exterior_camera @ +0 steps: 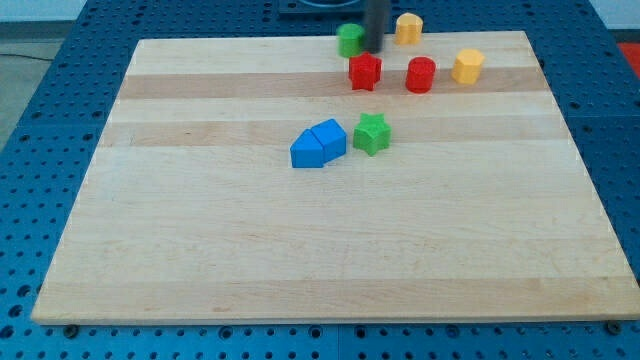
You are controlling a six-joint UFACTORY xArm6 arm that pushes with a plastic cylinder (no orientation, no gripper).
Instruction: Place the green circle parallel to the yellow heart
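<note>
Item, green circle: you will find it at the table's top edge, with my tip touching its right side; no claw is fitted, only the bare rod. Yellow heart sits just right of the rod. Below the circle: red star, red cylinder, yellow hexagon, green star, two touching blue blocks.

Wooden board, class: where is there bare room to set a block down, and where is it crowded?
Free: everything below the blue blocks and green star, plus the board's left side. Crowded: the top edge, where my tip sits beside the green circle, near two yellow and two red blocks.
</note>
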